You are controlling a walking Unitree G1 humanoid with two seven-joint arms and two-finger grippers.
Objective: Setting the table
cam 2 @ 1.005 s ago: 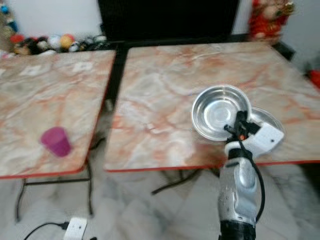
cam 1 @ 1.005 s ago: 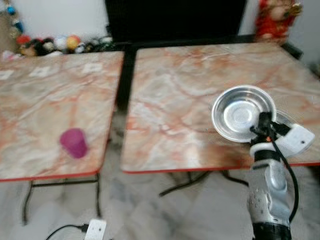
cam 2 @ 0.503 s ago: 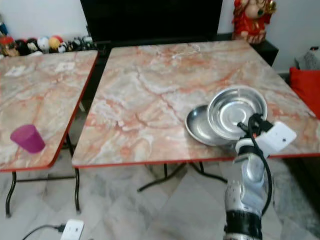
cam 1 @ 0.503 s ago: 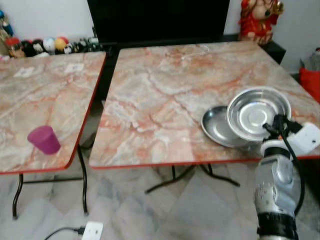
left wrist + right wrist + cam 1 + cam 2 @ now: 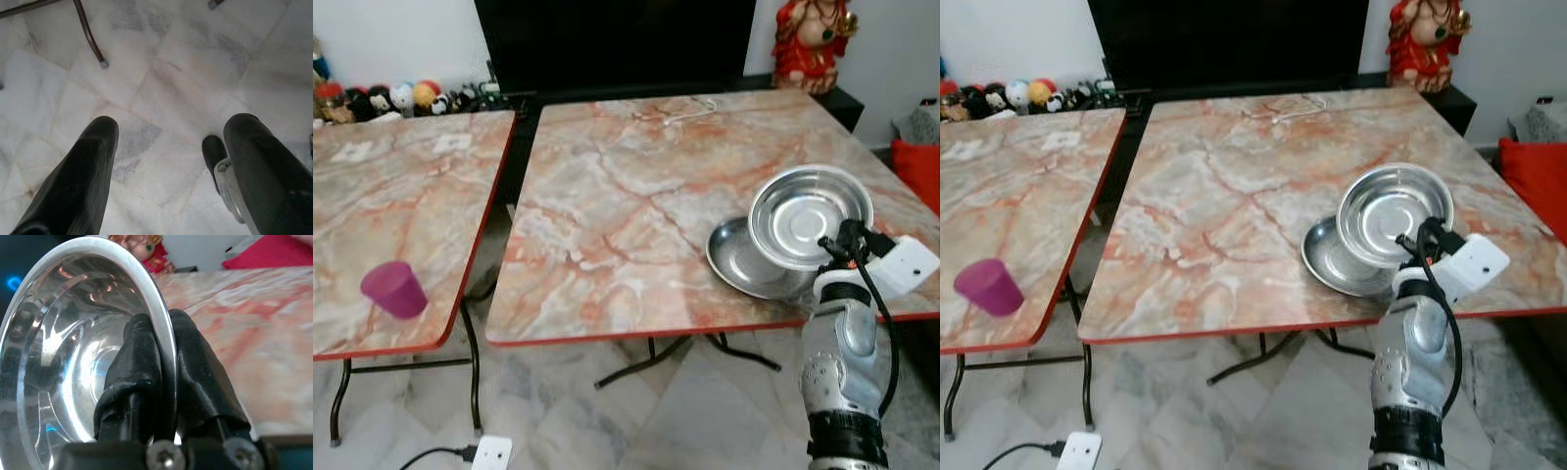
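My right gripper (image 5: pixel 834 247) is shut on the near rim of a shiny steel bowl (image 5: pixel 806 212), holding it tilted above the right marble table (image 5: pixel 636 206). The right wrist view shows both fingers (image 5: pixel 188 362) pinching the steel bowl (image 5: pixel 73 352) at its rim. A second steel dish (image 5: pixel 744 262) lies flat on the table just under and left of the held bowl, near the front edge. A purple cup (image 5: pixel 393 289) stands on the left table (image 5: pixel 401 206) near its front edge. My left gripper (image 5: pixel 166 161) hangs open over the floor.
A dark gap separates the two tables. A black TV cabinet (image 5: pixel 607 44) and a red figurine (image 5: pixel 813 39) stand behind. Small toys (image 5: pixel 391 98) line the back left. The white housing of my left gripper is above the marble floor. A red cushion (image 5: pixel 915 162) sits at right.
The camera has swung, shifting the scene and sharpening it. The right gripper keeps its hold on the bowl, which stays over the flat dish at the table's front right.
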